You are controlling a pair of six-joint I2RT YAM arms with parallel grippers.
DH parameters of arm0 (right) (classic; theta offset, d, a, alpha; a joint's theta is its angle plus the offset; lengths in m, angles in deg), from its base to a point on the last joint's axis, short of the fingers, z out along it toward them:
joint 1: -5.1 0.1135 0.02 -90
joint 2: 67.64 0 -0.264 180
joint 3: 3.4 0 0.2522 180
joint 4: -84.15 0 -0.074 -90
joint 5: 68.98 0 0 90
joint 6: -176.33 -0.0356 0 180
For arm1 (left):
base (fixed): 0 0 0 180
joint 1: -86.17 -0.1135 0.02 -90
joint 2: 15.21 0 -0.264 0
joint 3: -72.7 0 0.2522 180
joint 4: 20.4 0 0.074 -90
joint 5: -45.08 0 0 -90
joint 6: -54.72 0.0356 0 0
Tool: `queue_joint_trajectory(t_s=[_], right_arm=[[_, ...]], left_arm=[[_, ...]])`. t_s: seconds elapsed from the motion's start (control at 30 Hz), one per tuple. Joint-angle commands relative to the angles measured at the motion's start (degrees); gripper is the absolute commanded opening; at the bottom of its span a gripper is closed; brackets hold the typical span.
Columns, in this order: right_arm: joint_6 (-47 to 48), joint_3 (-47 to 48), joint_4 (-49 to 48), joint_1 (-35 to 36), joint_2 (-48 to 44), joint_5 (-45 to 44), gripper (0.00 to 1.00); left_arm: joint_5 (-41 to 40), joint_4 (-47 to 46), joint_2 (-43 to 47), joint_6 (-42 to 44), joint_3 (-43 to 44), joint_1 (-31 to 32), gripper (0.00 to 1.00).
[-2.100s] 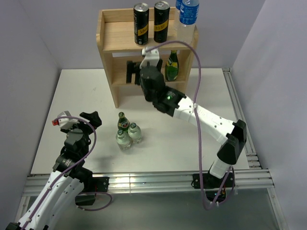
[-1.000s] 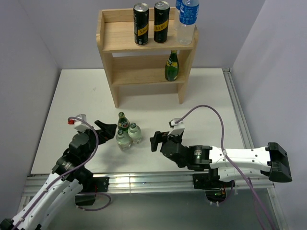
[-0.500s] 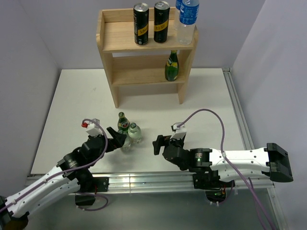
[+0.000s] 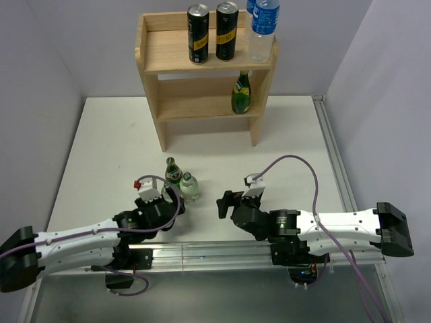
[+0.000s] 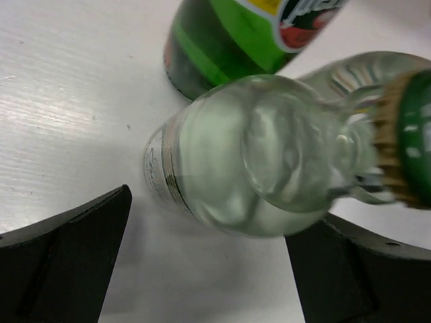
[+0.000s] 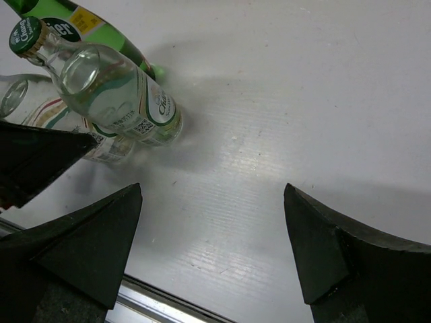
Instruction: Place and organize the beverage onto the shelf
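Observation:
The pale wooden shelf [image 4: 168,55] stands at the back. Its upper board holds two black cans [image 4: 198,24] and a clear water bottle [image 4: 263,28]. A green bottle [image 4: 241,93] stands on the lower board. On the table stand a green bottle [image 4: 173,171] and two clear glass bottles [image 4: 190,186]. My left gripper [image 4: 168,196] is open, its jaws either side of the near clear bottle [image 5: 249,175], with gaps showing. My right gripper [image 4: 224,202] is open and empty, right of the bottles [image 6: 121,94].
A second blue-capped bottle [image 4: 250,5] stands behind the water bottle on the upper board. The metal rail [image 4: 202,252] runs along the table's near edge. White walls close in on the left, back and right.
My left arm has moved right, down and toward the near edge, bringing its open jaws around the near clear bottle. My right arm came away from the shelf earlier and now sits low, nearly still.

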Motion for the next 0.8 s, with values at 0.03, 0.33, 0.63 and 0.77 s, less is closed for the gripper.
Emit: queue_joint_trajectory(t_s=[0.03, 0.33, 0.63, 0.77], right_arm=[[-1.9, -1.4, 0.5, 0.4, -2.3, -3.0, 0.93], [-2.5, -2.5, 1.0, 0.3, -2.7, -3.0, 0.93], [-1.9, -2.8, -3.0, 0.3, 0.6, -2.0, 0.93], [-1.5, -2.8, -4.0, 0.3, 1.1, -1.7, 0.93]], left_arm=[[-12.9, -6.2, -7.4, -5.9, -0.5, 2.5, 0.99], [-20.2, -20.7, -13.9, 1.8, -3.2, 4.0, 0.99], [-24.4, -35.9, -20.3, 12.0, -5.6, 4.0, 0.99], [-24.9, -40.1, -25.8, 14.6, -4.5, 4.0, 0.99]])
